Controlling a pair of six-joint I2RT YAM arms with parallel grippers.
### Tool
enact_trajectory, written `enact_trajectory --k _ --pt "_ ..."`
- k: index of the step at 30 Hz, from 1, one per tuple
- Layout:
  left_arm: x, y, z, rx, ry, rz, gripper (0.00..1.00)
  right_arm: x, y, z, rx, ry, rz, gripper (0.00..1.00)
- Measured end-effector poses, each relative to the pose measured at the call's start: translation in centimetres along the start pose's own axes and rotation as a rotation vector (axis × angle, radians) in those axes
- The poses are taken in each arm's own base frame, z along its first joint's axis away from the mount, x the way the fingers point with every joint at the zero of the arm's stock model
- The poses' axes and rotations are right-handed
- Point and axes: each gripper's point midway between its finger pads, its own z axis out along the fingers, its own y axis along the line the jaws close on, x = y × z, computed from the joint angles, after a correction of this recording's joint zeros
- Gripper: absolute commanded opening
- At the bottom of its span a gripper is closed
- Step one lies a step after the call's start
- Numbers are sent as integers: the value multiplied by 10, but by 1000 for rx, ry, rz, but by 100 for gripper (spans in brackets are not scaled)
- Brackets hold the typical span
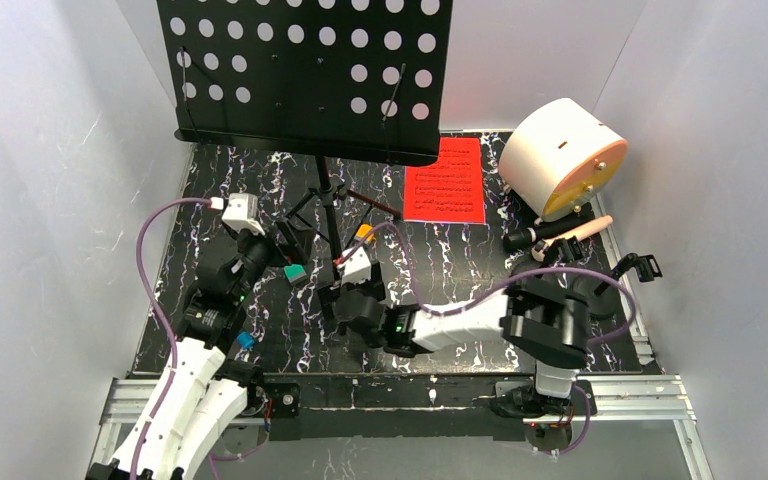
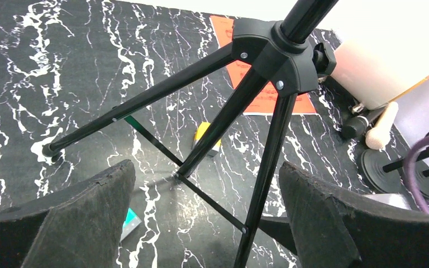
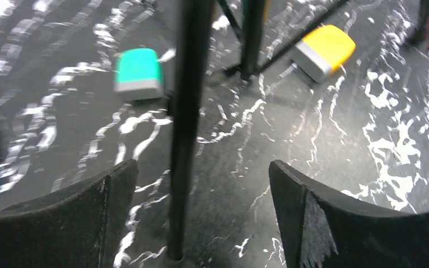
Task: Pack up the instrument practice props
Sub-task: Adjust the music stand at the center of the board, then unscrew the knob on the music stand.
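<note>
Right end effector (image 3: 201, 167), wide open, has a music rack (image 1: 310, 70) leg (image 3: 185, 111) between its fingers (image 3: 61, 223).
The leg points straight ahead, foot nearest. Left end effector (image 2: 206, 167) is wide too, holding nothing, rack just in front.

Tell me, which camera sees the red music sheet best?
Top external: nearly the whole red music sheet lies uncovered. Left wrist: tripod legs hide part. Right wrist: only a red edge.

Bright, even light. Motion blur in the right wrist view smears the black tripod music rack (image 3: 187, 111) and black white-veined surface (image 3: 368, 139).
</note>
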Motion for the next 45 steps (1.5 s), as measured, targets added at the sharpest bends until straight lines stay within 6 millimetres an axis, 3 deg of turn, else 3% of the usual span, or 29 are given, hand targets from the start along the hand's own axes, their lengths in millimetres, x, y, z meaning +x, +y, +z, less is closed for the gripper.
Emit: enact_trajectory --k 5,10,14,19,25,31,38,45 --pt "1 -10 13 58 14 -2 98 -55 8 -26 -226 -77 71 98" --pt "-11 -25 32 151 2 4 96 -109 -21 -32 -343 -166 162 99" --pt "-33 -31 45 219 -65 9 94 -130 -41 -31 -403 -189 191 99" --pt "-58 -40 57 307 -145 0 89 -147 -50 -31 -494 -192 239 99" --pt "-83 -59 68 420 -203 23 79 -152 -58 -30 -576 -160 280 98" --pt "-99 -71 76 496 -245 56 68 -174 -53 -34 -628 -182 302 97" --pt "-89 -71 90 536 -222 62 62 -196 -53 -30 -653 -209 328 95" --pt "-86 -74 93 567 -220 65 60 -198 -55 -19 -649 -199 338 90"
